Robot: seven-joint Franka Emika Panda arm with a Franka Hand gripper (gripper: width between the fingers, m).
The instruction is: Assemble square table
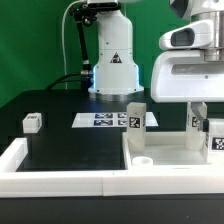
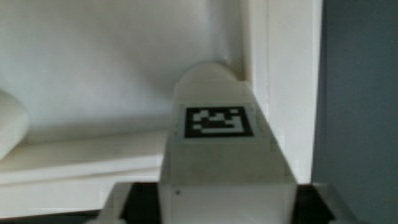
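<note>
A green backdrop stands behind a black table edged by a long white U-shaped border wall, with the flat marker board lying near the robot's base. The large white plastic square slab sits at the exterior view's right, against the wall's corner, two small white tagged leg blocks upright on it and another on the table, well apart at the left. The gripper is closed on a white tagged leg beside the wall.
</note>
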